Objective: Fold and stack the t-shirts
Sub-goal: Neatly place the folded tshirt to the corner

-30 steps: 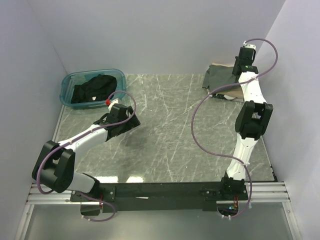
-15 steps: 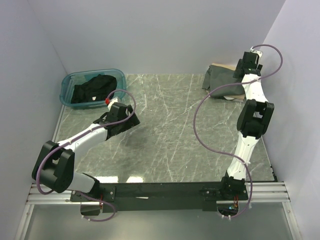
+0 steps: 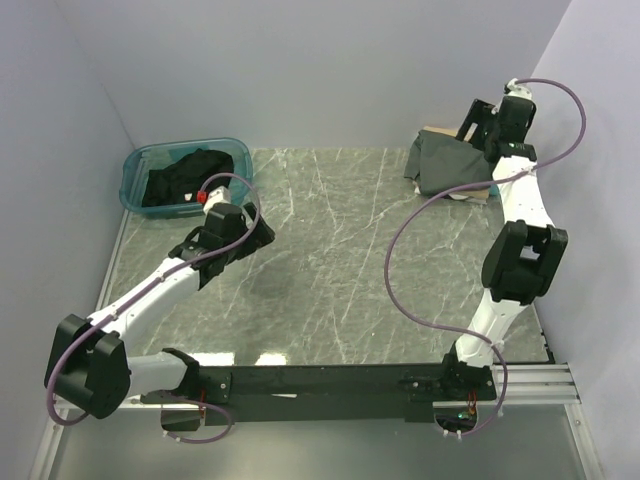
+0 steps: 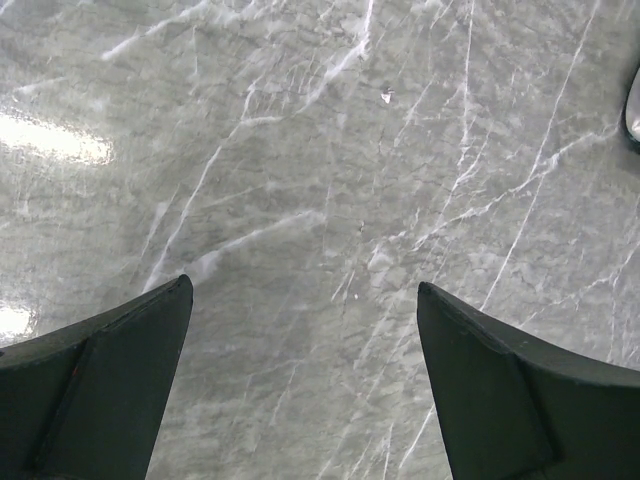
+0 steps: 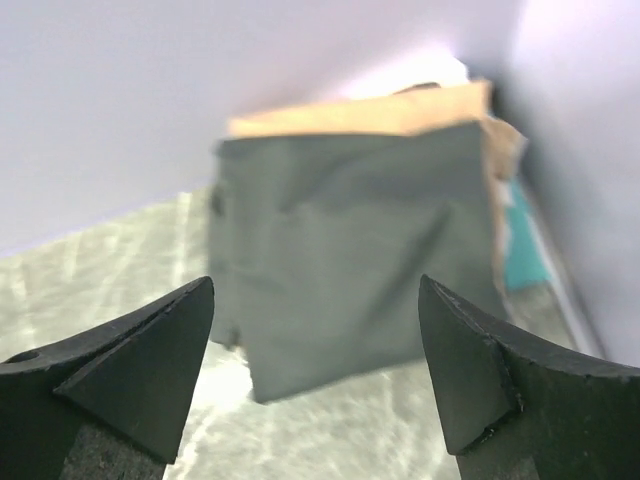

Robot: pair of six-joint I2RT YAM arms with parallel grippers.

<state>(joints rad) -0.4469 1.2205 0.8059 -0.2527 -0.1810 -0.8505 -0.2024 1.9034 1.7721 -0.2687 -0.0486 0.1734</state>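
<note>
Your left gripper (image 4: 303, 285) and right gripper (image 5: 316, 282) gaped empty, the right facing a blurred folded charcoal-grey cloth t-shirt (image 5: 350, 250) hiding most of a tan cloth t-shirt (image 5: 360, 118).

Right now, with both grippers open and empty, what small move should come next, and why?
Probably swing the left gripper toward the tub, over the black shirt. It hangs open above bare table, holding nothing; the grey shirt lies folded, clear of the open right gripper, while the black one sits crumpled in the tub.
</note>
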